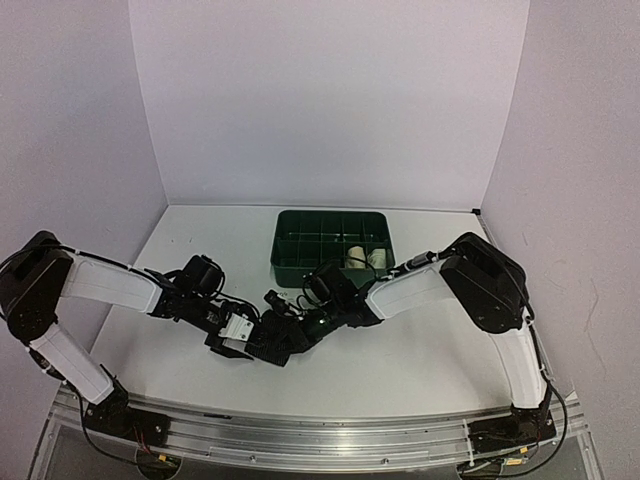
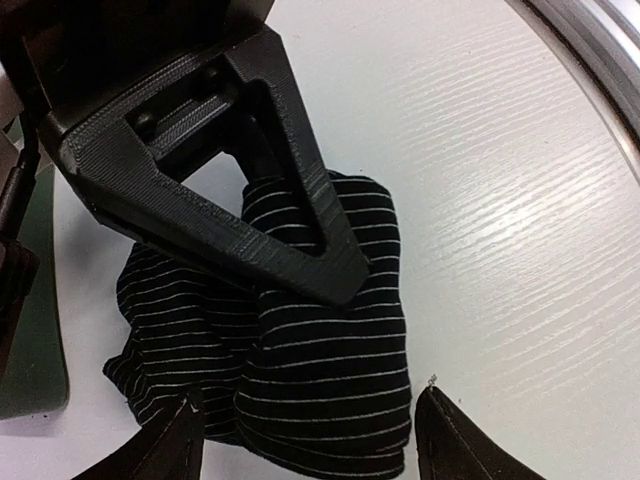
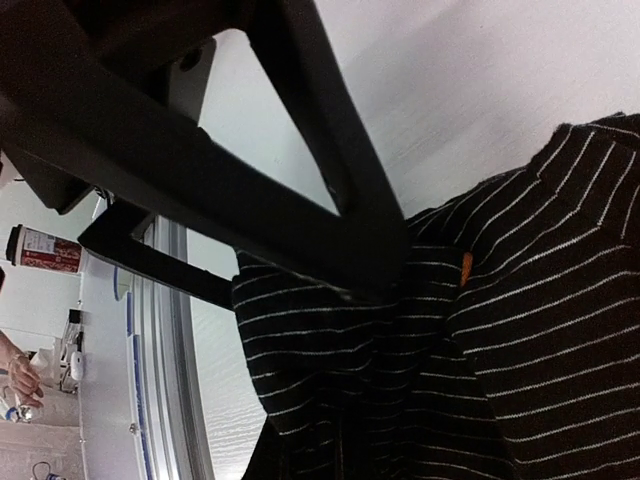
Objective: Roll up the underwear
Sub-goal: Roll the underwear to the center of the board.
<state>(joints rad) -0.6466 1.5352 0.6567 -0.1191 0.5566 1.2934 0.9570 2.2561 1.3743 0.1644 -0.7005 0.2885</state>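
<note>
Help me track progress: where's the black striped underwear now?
Top view: the black striped underwear lies at front centre of the table, between the left gripper and right gripper, in front of the green tray.

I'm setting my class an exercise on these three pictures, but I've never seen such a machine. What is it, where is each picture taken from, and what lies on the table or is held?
These are two robot arms bolted at the table's near edge, each ending in a two-finger gripper. The wide picture comes from a fixed camera above and behind them. The other two come from a camera on each wrist. On the white table stands a dark green tray with pale cloth bundles in its compartments. In front of it lies black striped underwear. The right gripper is shut, pinching that cloth. The left gripper stands open astride it, holding nothing.
</note>
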